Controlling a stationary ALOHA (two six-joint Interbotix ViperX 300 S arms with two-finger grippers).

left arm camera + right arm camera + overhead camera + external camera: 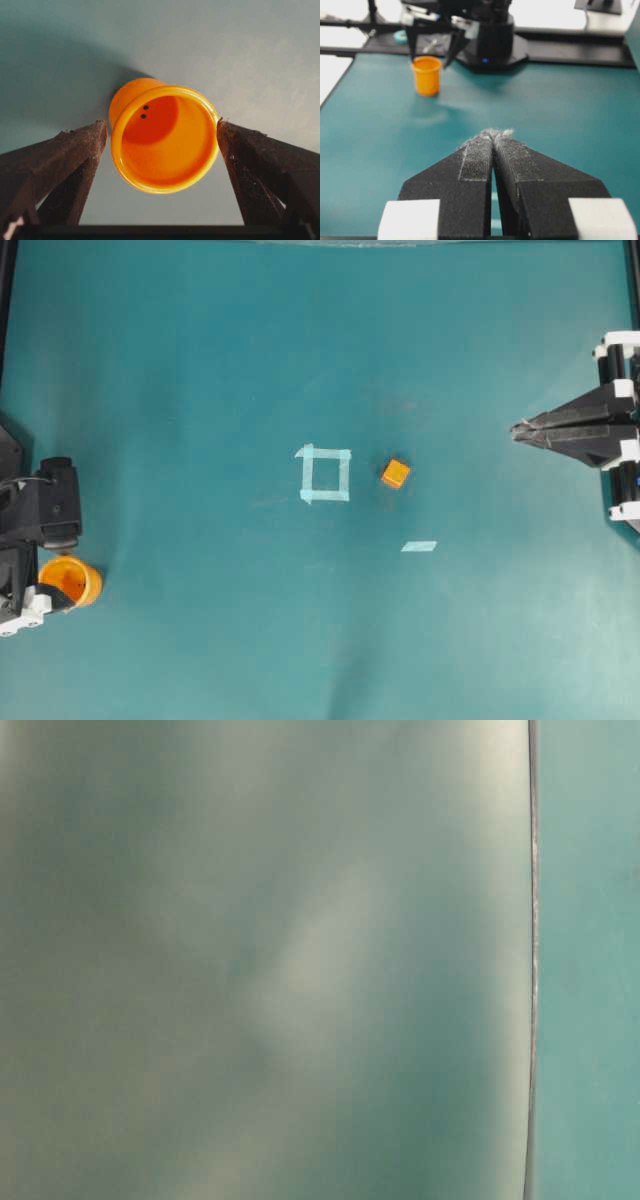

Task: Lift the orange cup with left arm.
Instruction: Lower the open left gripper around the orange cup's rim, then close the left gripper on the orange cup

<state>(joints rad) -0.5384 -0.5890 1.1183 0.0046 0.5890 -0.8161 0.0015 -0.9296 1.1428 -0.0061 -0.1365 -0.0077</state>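
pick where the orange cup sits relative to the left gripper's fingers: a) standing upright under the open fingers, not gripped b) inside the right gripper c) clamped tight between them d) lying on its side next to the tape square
a: in the left wrist view the orange cup stands upright on the table below the spread left gripper, fingers either side above its rim.

A robotics lab: teal test mat (200,360) with tape square (325,474).
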